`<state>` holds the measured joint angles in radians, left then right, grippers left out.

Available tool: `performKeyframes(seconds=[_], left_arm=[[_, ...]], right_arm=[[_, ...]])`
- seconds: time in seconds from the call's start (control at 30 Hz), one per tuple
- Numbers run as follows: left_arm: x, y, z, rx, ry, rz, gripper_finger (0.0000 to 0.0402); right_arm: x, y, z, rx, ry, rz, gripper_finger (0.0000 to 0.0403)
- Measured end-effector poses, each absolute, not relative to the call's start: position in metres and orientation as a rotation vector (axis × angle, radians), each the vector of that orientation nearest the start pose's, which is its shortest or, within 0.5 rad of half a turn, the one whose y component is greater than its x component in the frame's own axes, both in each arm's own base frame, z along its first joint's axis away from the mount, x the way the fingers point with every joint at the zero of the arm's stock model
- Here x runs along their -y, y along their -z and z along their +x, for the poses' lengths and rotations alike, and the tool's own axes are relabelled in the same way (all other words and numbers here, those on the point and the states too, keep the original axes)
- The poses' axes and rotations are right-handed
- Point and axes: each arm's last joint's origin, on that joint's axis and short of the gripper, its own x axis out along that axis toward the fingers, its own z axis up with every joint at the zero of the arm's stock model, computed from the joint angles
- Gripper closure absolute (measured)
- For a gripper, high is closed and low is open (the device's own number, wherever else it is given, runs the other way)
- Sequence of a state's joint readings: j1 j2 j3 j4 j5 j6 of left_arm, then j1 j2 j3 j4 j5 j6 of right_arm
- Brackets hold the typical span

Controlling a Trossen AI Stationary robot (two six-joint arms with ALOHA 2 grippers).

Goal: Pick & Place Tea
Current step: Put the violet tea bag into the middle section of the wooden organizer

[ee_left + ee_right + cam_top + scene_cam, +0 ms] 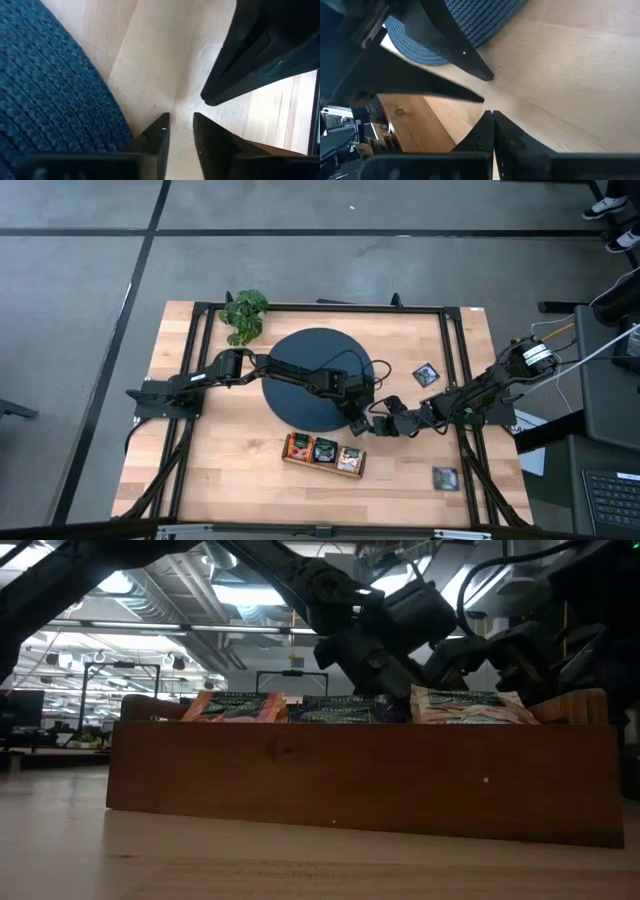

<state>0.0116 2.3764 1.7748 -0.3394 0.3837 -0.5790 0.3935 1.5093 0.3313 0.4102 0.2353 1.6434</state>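
Note:
Tea sachets stand upright in a long brown tray [288,460] [360,775]: orange [298,446], dark [325,450] and pale [350,458]. Two more dark sachets [427,374] [445,477] lie flat on the table at the right. My left gripper [362,423] [181,127] reaches across the round blue mat [300,370] and hovers open, slanting down, just off the mat's near right edge. My right gripper [380,426] [493,117] is shut, its tip nearly meeting the left fingers. Under both tips lies a pale, faintly creased patch [200,60]; whether it is a sachet I cannot tell. My left gripper has its two fingers [162,132] apart just over the pale surface; I cannot tell whether they touch it. My right gripper points its shut tip [207,97] slanting down from the table's right at the same spot; I cannot tell whether it touches.
A green leafy plant [245,313] stands at the far left of the mat. The tray sits close to the near side of both grippers. Black frame rails [460,380] run along the table's sides. Bare wood lies at the near left.

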Motion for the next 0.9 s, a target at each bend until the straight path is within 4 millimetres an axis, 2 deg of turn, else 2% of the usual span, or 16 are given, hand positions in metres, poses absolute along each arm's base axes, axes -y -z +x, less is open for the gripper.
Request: performKeyframes(seconds=[0.27,0.43,0.53,0.7,0.8,0.9], left_arm=[[0.001,-0.12,0.501,-1.024,0.106,-0.737,0.0384],[0.003,-0.125,0.501,-1.012,0.138,-0.723,0.0398],[0.003,-0.125,0.501,-1.014,0.189,-0.717,0.0399],[0.005,-0.126,0.5,-1.017,0.25,-0.708,0.0399],[0.005,-0.127,0.501,-1.01,0.276,-0.707,0.04],[0.005,-0.131,0.5,-1.005,0.279,-0.698,0.04]], right_arm=[[-0.082,-0.104,0.201,-0.819,0.337,1.344,0.039],[-0.091,-0.128,0.193,-0.935,0.236,1.396,0.0396],[-0.098,-0.155,0.191,-1.044,0.19,1.389,0.0396],[-0.108,-0.192,0.173,-1.381,0.233,1.308,0.0398],[-0.113,-0.201,0.159,-1.581,0.296,1.238,0.0398],[-0.122,-0.201,0.15,-1.647,0.319,1.224,0.0398]])
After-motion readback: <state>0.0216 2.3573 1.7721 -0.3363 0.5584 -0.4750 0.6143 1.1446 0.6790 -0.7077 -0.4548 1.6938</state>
